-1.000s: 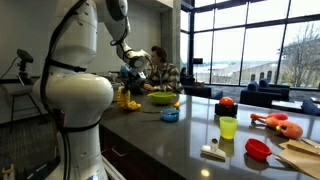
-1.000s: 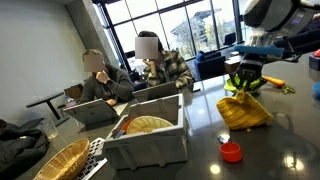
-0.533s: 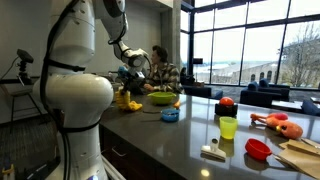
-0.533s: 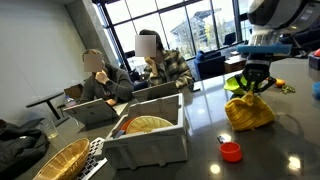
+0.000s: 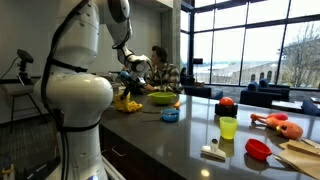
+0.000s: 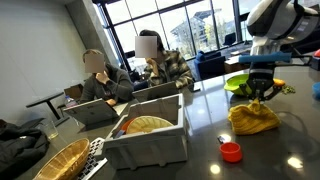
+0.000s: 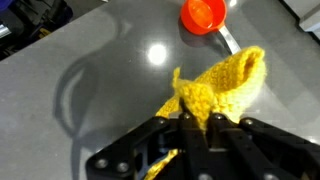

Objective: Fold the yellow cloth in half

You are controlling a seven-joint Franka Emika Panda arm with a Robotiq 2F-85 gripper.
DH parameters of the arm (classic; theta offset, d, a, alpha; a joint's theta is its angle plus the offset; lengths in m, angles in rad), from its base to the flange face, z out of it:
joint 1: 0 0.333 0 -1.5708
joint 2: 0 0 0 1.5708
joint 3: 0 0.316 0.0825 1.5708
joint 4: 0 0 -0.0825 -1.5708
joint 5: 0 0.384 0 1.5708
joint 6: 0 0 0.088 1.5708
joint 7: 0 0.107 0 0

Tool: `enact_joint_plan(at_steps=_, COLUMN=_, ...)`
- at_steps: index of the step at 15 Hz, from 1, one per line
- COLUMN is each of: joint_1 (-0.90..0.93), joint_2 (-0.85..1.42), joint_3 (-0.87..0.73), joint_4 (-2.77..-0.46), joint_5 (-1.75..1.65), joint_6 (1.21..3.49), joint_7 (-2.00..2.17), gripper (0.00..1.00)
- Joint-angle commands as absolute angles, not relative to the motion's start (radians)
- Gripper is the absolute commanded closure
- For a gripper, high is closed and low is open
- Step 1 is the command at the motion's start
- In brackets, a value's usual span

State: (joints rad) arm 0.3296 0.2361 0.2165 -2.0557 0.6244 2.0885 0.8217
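The yellow cloth (image 6: pixel 254 118) lies bunched on the dark countertop (image 6: pixel 280 150), with one edge lifted. My gripper (image 6: pixel 262 93) is shut on that lifted edge and holds it just above the heap. In the wrist view the cloth (image 7: pixel 225 85) runs from between my closed fingers (image 7: pixel 185 135) out toward the right. In an exterior view the cloth (image 5: pixel 127 101) shows small beside the robot's white body, with the gripper (image 5: pixel 134 84) above it.
A small red measuring cup (image 6: pixel 231 151) lies near the cloth and shows in the wrist view (image 7: pixel 203 14). A grey bin (image 6: pixel 150 140) with a woven basket stands beside it. A green bowl (image 5: pixel 160 98), blue bowl (image 5: pixel 170 115), yellow-green cup (image 5: pixel 228 127) and toys sit further along.
My gripper has carried the held edge of the cloth sideways across the counter and lower, and the cloth heap has shifted and flattened with it.
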Motion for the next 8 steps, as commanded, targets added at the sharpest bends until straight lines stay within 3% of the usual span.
enact_joint_plan(at_steps=1, joint_1=0.302, joint_2=0.27, joint_3=0.21, joint_4=-2.015, joint_5=0.616, joint_6=2.042, joint_7=0.86, gripper=0.98)
enact_joint_plan(at_steps=8, joint_1=0.273, joint_2=0.308, joint_3=0.2, joint_4=-1.966, joint_5=0.64, joint_6=2.024, joint_7=0.877, gripper=0.98)
